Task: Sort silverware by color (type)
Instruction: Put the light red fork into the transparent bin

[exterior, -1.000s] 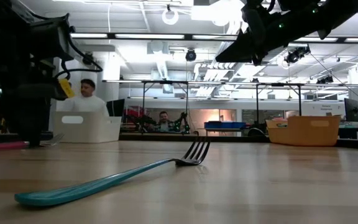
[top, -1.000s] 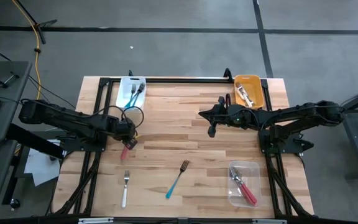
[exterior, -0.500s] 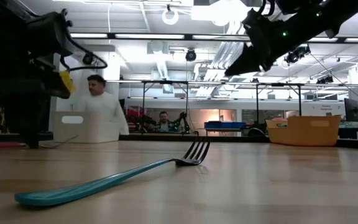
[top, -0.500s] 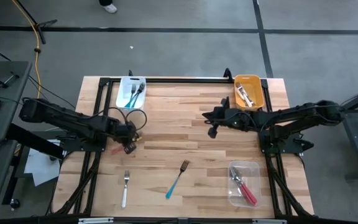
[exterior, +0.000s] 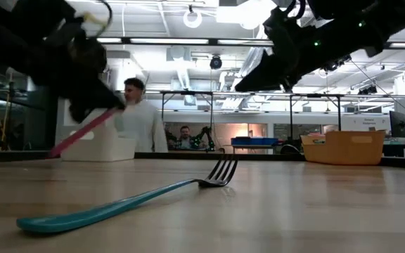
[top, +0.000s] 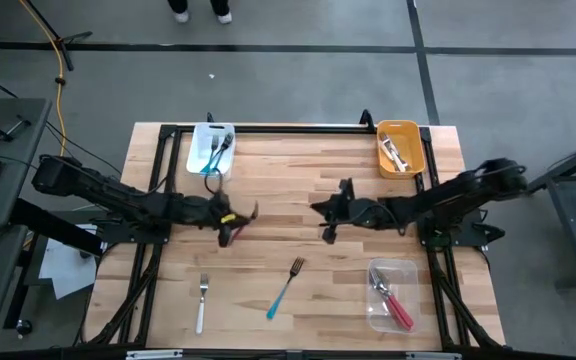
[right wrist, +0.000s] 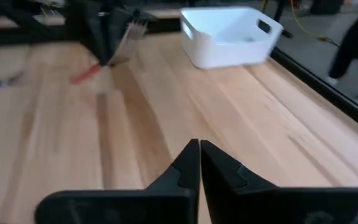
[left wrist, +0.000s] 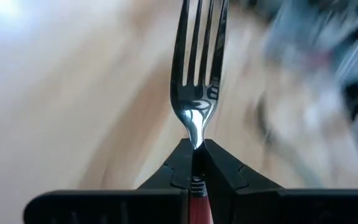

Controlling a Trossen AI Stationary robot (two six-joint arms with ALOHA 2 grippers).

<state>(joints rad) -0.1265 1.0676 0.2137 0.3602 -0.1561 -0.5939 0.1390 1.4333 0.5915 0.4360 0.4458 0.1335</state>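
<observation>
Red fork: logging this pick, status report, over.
Left gripper shut on red fork, lifted off table. Right gripper shut, empty, hovering mid-table. Nothing in the way.

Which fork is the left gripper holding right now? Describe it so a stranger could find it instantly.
Start at the white bin on the wooden table's far left side and come toward the table's middle to the left gripper. It is shut on the red-handled fork, lifted off the wood with its tines pointing past the fingers. The other loose forks, a teal-handled fork and a white-handled fork, lie flat nearer the front edge.
</observation>
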